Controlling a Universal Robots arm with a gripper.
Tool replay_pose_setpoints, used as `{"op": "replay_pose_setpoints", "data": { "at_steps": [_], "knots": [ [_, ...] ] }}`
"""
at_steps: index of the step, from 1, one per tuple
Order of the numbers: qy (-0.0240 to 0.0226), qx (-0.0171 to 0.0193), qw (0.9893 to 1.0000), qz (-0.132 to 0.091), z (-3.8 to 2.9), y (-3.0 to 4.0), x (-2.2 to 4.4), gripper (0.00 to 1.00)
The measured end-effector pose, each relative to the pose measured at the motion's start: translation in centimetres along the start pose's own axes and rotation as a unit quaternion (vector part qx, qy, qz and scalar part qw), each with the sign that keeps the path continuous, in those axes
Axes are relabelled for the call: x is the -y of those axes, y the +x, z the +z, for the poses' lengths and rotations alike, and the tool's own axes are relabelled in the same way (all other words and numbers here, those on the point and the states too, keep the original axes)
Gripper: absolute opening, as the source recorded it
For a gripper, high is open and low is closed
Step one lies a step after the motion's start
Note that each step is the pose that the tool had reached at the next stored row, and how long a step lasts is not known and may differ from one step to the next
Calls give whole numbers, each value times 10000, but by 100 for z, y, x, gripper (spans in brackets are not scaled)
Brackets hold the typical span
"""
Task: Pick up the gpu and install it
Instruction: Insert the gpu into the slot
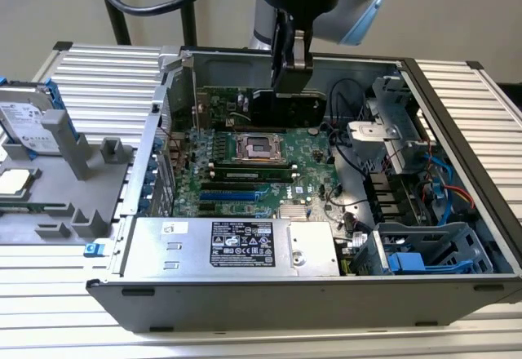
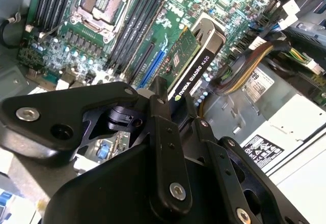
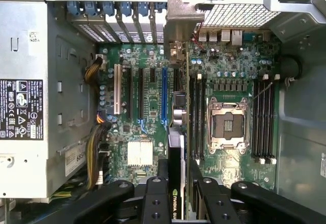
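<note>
**Gpu held on edge above the open case**

At the exterior view's left, a grey fixture (image 1: 90, 188) sits on the ribbed metal counter (image 1: 106, 73). A hard drive (image 1: 28, 122) stands in its far part and a processor chip (image 1: 12, 182) lies nearer. Just to the right is the open computer case (image 1: 245, 298) (lid off, inside facing up). A silver power supply (image 1: 236, 245) lies along its near wall. Beyond that is the green motherboard (image 1: 216, 159), with a bare processor socket (image 1: 258, 148) near its middle.

Over the far part of the board hangs the gripper (image 1: 291, 61), clamped on the top edge of the gpu (image 1: 285, 108). The gpu hangs upright, its black cover facing the near side.

In the second wrist view the gripper (image 2: 175, 109) pinches the gpu (image 2: 196, 66), which is held clear of the board below it.

In the first wrist view the gpu (image 3: 174, 152) shows edge-on between the fingers (image 3: 154, 196) of the gripper (image 3: 178, 180). It is lined up between the blue slot (image 3: 164, 96) and the memory slots (image 3: 196, 117).

At the exterior view's right, a metal drive cage (image 1: 400, 122) fills that side of the case.
</note>
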State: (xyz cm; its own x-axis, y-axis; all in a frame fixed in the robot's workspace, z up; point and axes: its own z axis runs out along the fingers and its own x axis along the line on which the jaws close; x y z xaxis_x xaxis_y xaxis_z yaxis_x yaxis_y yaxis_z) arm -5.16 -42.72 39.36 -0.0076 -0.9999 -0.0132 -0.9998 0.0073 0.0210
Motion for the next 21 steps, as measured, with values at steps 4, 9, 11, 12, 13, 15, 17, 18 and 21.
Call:
{"op": "replay_pose_setpoints", "data": {
  "at_steps": [4, 9, 11, 12, 13, 15, 17, 18, 21],
  "knots": [
    [0, 0, 10000, 0, 15, 0, 0, 0],
    [0, 0, 10000, 0, 34, 1, 1, 0],
    [0, 0, 10000, 0, 42, 0, 1, 0],
    [0, 0, 10000, 0, 47, 1, 1, 0],
    [0, 0, 10000, 0, 50, 1, 1, 0],
    [0, 0, 10000, 0, 58, 1, 1, 0],
    [0, 0, 10000, 0, 65, 1, 1, 0],
    [0, 0, 10000, 0, 69, 1, 2, 0],
    [0, 0, 10000, 0, 73, 1, 2, 0]
  ]
}}
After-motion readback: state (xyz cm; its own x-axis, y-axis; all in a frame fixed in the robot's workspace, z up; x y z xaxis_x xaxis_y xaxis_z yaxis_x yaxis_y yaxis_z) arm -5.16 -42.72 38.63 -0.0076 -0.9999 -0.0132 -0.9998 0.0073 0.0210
